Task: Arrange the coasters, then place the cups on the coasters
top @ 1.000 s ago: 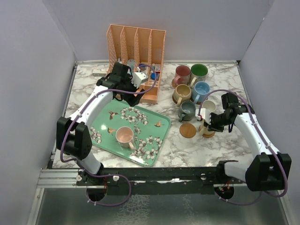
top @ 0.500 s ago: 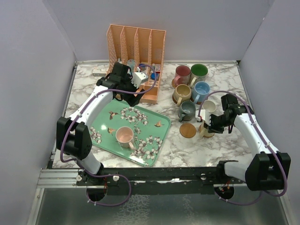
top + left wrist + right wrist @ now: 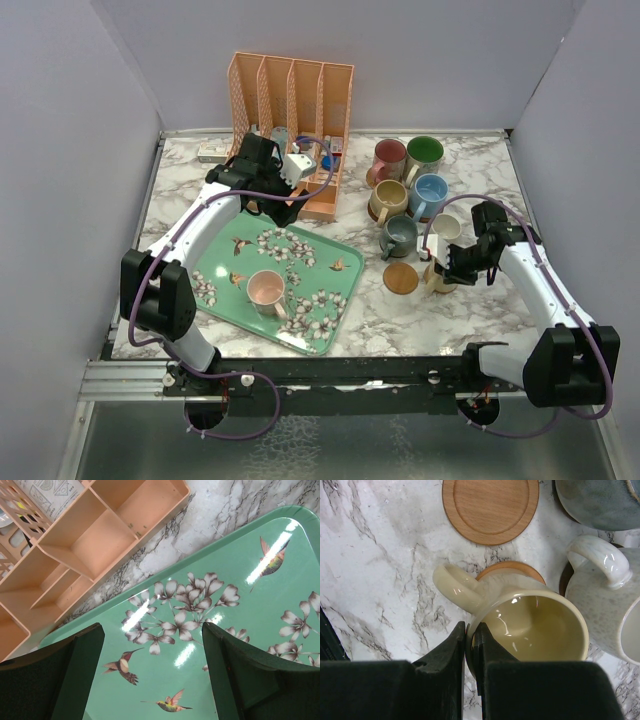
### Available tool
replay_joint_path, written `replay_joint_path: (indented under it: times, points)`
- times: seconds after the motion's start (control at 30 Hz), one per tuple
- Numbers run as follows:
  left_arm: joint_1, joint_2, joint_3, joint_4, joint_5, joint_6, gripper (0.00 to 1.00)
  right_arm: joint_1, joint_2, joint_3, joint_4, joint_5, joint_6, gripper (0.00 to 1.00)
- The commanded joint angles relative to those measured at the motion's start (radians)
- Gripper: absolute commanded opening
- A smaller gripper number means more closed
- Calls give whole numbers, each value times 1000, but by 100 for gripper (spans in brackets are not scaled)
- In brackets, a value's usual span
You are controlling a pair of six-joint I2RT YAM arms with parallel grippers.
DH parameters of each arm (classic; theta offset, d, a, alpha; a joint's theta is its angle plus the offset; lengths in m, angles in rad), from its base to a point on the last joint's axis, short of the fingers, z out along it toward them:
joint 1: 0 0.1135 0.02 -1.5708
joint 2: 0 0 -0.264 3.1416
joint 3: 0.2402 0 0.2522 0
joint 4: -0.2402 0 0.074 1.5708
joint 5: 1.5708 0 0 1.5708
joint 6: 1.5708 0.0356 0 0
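My right gripper (image 3: 441, 266) (image 3: 470, 630) is shut on the rim of a pale yellow cup (image 3: 438, 277) (image 3: 535, 625), one finger inside and one outside. This cup is over a brown coaster (image 3: 509, 567) that shows just past its base. A bare coaster (image 3: 401, 278) (image 3: 490, 507) lies to its left. Behind stand the cream cup (image 3: 446, 227) (image 3: 615, 600), grey-blue cup (image 3: 400, 233) (image 3: 600, 500), tan cup (image 3: 389, 199), blue cup (image 3: 431, 189), maroon cup (image 3: 389, 155) and green cup (image 3: 424, 152). A pink cup (image 3: 265, 289) sits on the tray. My left gripper (image 3: 283, 207) (image 3: 151, 630) hangs open and empty over the tray's far edge.
The green floral tray (image 3: 335, 295) (image 3: 240, 595) lies at the front left of the marble table. An orange file organiser (image 3: 290, 100) (image 3: 100, 535) stands at the back, close to my left wrist. Purple walls close in three sides.
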Motion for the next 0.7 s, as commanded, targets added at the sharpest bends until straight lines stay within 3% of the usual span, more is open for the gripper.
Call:
replay_joint_path:
  times: [0.0, 0.67]
  points:
    - [1, -1, 10, 9, 11, -2, 83, -7, -11, 6, 52, -19, -9, 1]
    - [-2, 4, 8, 1, 11, 3, 83, -13, 11, 8, 74, -10, -16, 2]
